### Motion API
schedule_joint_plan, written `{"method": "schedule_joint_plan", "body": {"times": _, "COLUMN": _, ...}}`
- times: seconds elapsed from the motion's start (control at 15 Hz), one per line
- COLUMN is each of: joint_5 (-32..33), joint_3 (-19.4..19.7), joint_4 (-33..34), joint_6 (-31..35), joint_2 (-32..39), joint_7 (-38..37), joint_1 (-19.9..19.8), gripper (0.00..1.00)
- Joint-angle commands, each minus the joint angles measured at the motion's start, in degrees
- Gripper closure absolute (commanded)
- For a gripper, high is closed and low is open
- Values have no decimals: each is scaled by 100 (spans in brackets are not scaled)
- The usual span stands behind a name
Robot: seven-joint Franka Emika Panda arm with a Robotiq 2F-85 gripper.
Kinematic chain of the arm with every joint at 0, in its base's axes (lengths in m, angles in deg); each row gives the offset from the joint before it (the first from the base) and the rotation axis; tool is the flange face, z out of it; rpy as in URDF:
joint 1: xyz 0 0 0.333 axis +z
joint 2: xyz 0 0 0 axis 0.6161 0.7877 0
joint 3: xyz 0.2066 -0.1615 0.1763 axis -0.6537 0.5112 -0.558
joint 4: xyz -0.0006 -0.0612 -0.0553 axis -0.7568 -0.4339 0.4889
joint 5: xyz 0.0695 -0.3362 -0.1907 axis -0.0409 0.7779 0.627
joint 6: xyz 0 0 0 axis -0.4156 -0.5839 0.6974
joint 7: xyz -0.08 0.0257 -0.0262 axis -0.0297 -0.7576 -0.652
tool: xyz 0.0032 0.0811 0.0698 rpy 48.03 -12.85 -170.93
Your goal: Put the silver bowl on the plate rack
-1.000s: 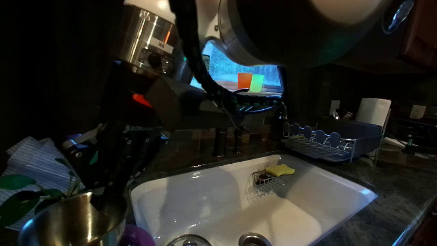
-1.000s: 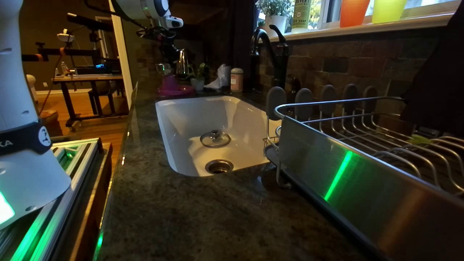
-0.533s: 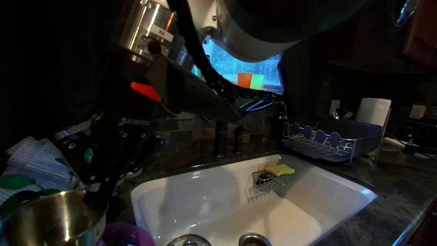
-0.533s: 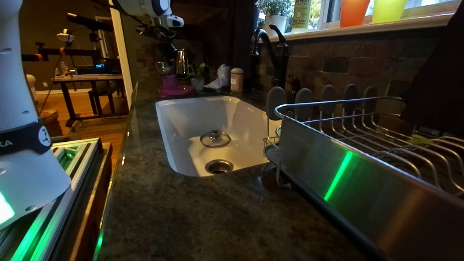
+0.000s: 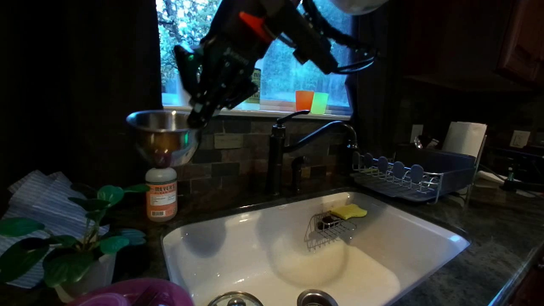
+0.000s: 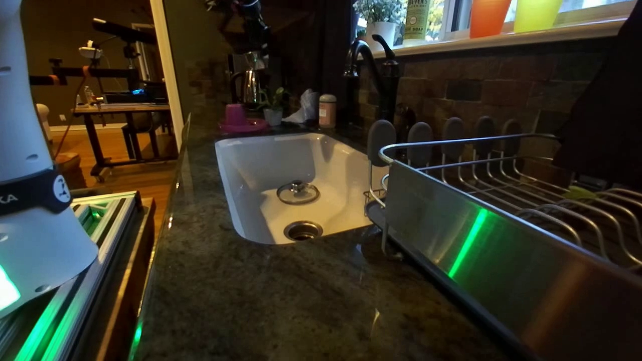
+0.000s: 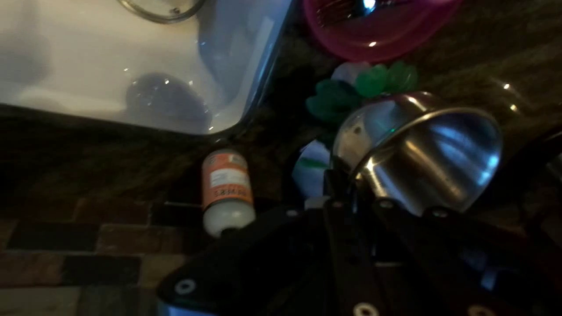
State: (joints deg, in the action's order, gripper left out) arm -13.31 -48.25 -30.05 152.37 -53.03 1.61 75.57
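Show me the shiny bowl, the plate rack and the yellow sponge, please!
Shiny bowl [image 5: 163, 143], in an exterior view: its outer wall.
Plate rack [image 6: 494, 250], in an exterior view: its metal side panel.
Yellow sponge [image 5: 349, 211], in an exterior view: its middle.

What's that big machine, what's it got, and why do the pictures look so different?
That's a robot arm, and its gripper works like a hand. Two pictures come from cameras standing outside the robot; a wrist camera took the close-up. The gripper pinches a silver bowl by its rim, up in the air. On the counter are a bottle, a potted plant and a purple dish. The white sink has a glass lid inside. The plate rack, where the bowl should go, stands near the sink's other end.
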Motion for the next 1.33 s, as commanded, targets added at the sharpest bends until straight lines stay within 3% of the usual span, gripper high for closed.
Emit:
{"method": "schedule_joint_plan", "body": {"times": 0.0, "joint_5": 787, "joint_3": -234, "joint_4": -1015, "joint_6": -158, "joint_2": -1458, "joint_7": -1118, "joint_1": -589, "gripper": 98}}
{"method": "schedule_joint_plan", "body": {"times": 0.13, "joint_5": 1039, "joint_3": -543, "joint_4": -1380, "joint_6": -231, "joint_2": -2138, "joint_7": -1558, "joint_1": -1114, "gripper": 98}}
{"method": "schedule_joint_plan", "body": {"times": 0.2, "joint_5": 1211, "joint_3": -229, "joint_4": -1599, "joint_6": -285, "joint_2": -2479, "joint_7": -1833, "joint_1": -890, "gripper": 98}}
{"method": "schedule_joint_plan", "body": {"times": 0.27, "joint_5": 687, "joint_3": -715, "joint_4": -990, "joint_6": -115, "joint_2": -1711, "joint_7": -1109, "joint_1": -1325, "gripper": 98}}
{"method": "schedule_joint_plan", "body": {"times": 0.33, "joint_5": 653, "joint_3": -763, "joint_4": -1117, "joint_6": -129, "joint_2": -1939, "joint_7": -1108, "joint_1": -1428, "gripper": 93}}
{"method": "schedule_joint_plan", "body": {"times": 0.53, "joint_5": 612, "joint_3": -950, "joint_4": -1106, "joint_6": -139, "joint_2": -1926, "joint_7": -1042, "joint_1": -1594, "gripper": 93}}
{"method": "schedule_joint_plan", "body": {"times": 0.6, "joint_5": 632, "joint_3": -968, "joint_4": -1087, "joint_6": -135, "joint_2": -1852, "joint_7": -1059, "joint_1": -1599, "gripper": 98}}
{"method": "schedule_joint_plan", "body": {"times": 0.67, "joint_5": 988, "joint_3": -1015, "joint_4": -1041, "joint_6": -237, "joint_2": -1893, "joint_7": -1479, "joint_1": -1913, "gripper": 98}}
{"method": "schedule_joint_plan", "body": {"times": 1.27, "joint_5": 1062, "joint_3": -98, "joint_4": -1425, "joint_6": -153, "joint_2": -3419, "joint_7": -1350, "joint_1": -3953, "gripper": 98}}
